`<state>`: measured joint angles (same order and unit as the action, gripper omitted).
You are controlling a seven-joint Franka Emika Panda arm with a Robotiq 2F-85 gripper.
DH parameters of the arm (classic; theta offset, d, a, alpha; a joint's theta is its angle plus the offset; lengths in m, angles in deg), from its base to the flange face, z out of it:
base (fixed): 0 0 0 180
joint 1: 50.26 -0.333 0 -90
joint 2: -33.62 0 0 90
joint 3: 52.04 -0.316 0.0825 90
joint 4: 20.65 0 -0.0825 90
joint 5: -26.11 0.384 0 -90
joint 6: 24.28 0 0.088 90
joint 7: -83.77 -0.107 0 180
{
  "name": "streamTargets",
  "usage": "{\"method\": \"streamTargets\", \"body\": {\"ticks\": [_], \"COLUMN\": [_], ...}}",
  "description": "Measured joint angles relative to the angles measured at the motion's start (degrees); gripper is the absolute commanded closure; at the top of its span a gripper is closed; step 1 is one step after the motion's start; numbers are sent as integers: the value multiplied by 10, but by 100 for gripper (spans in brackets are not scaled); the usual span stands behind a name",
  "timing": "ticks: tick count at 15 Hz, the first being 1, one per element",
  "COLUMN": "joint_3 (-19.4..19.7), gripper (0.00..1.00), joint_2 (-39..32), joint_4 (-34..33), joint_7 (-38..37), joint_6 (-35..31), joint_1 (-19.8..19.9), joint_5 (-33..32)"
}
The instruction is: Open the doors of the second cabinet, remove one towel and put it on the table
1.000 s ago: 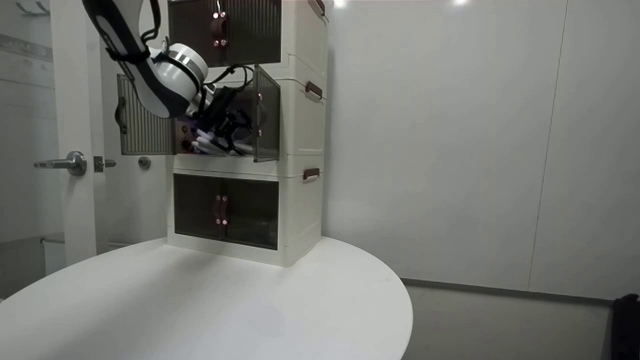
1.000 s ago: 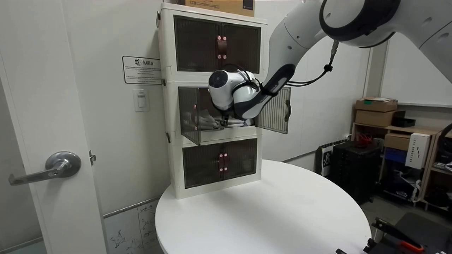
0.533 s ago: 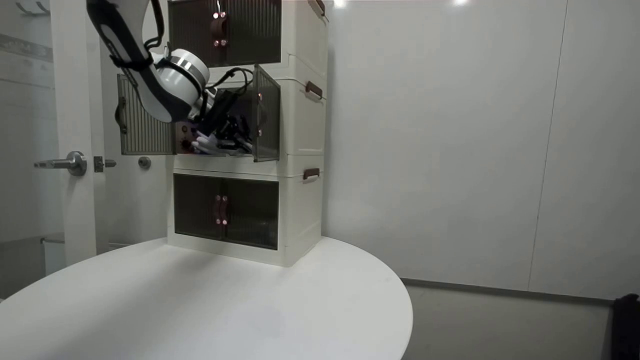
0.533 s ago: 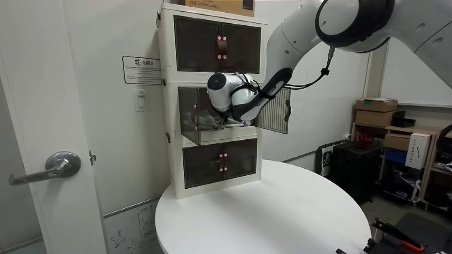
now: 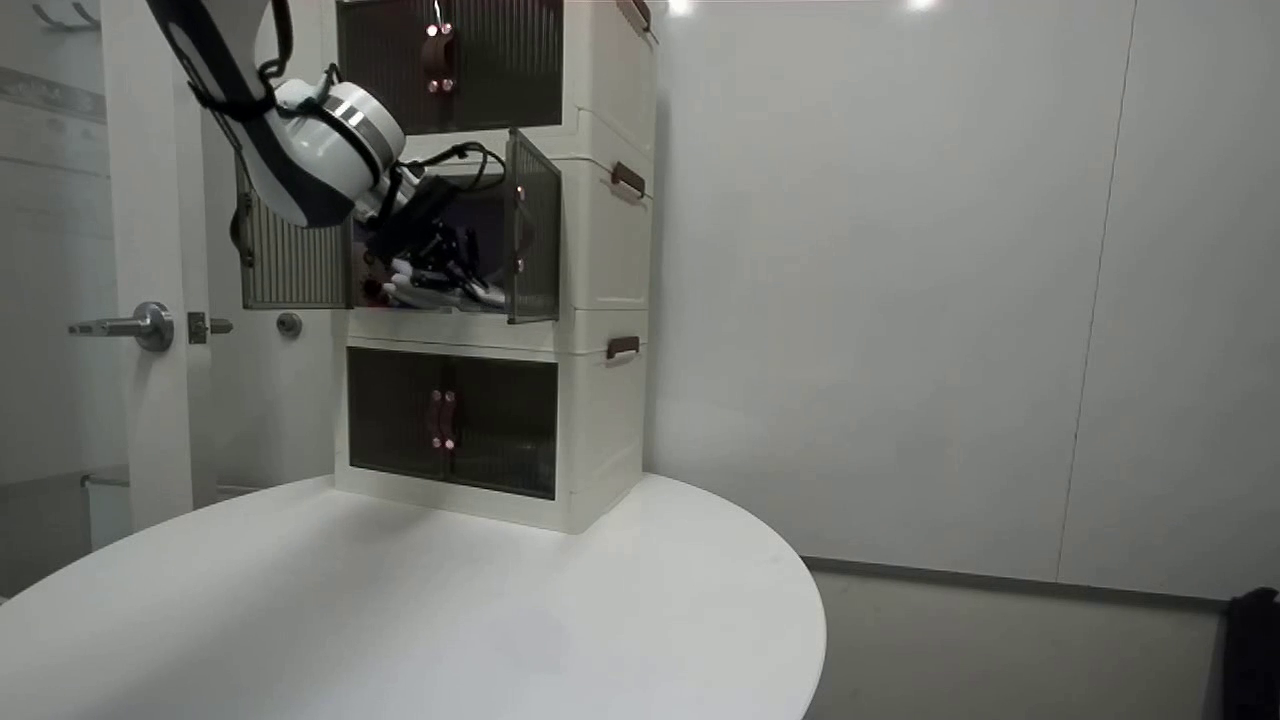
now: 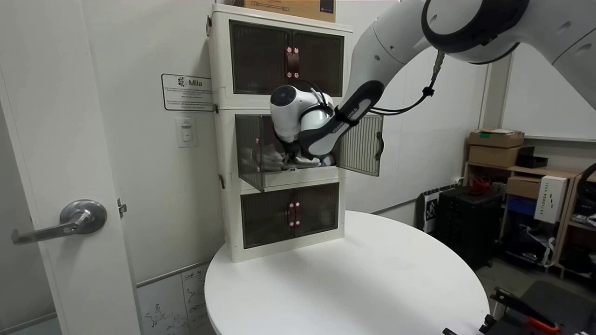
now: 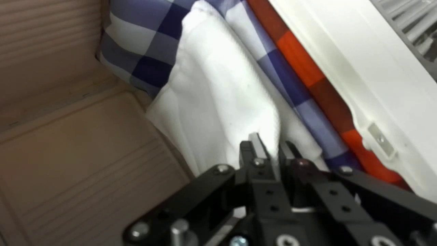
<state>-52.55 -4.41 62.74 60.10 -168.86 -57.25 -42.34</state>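
Bottom centre of the wrist view, the pincer [image 7: 271,147] is squeezed down to next to nothing, with a ridge of the white towel [image 7: 218,92] nipped between its jaws. Makes sense to me: a raised fold gives narrow jaws something to bite without digging into what's underneath. Just right of them in the frame is a pale flap [image 7: 304,136], and I can't tell if it's the same towel or a second one, so a double pick is a real risk imo. The rest of the towel fans out up and left, over a blue check cloth [image 7: 146,44]; can't tell whether it's lifted or just lying there. Farther right comes a red check cloth [image 7: 295,54], then the sill [image 7: 368,68].

Going wider, mid-frame in an exterior view, all that's inside the middle cabinet [image 6: 307,177]. Its left door [image 6: 250,152] and right door [image 6: 362,145] are both swung out, presumably so the arm [image 6: 384,60] can reach in from upper right without bumping them. The desk [image 6: 372,279] spreads across the lower part of the frame, so it's a handy drop spot. I'd back straight out before going down, otherwise the towel could snag a door.
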Motion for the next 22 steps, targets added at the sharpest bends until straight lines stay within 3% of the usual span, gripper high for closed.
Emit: {"method": "streamTargets", "body": {"ticks": [7,12,22], "joint_3": [-3,-23,-40], "gripper": [98,98,98], "joint_2": [135,232,298], "joint_4": [111,211,359], "joint_7": [-63,-64,82], "joint_6": [-38,-68,-72], "joint_1": [-8,-8,1], "joint_5": [20,34,248]}}
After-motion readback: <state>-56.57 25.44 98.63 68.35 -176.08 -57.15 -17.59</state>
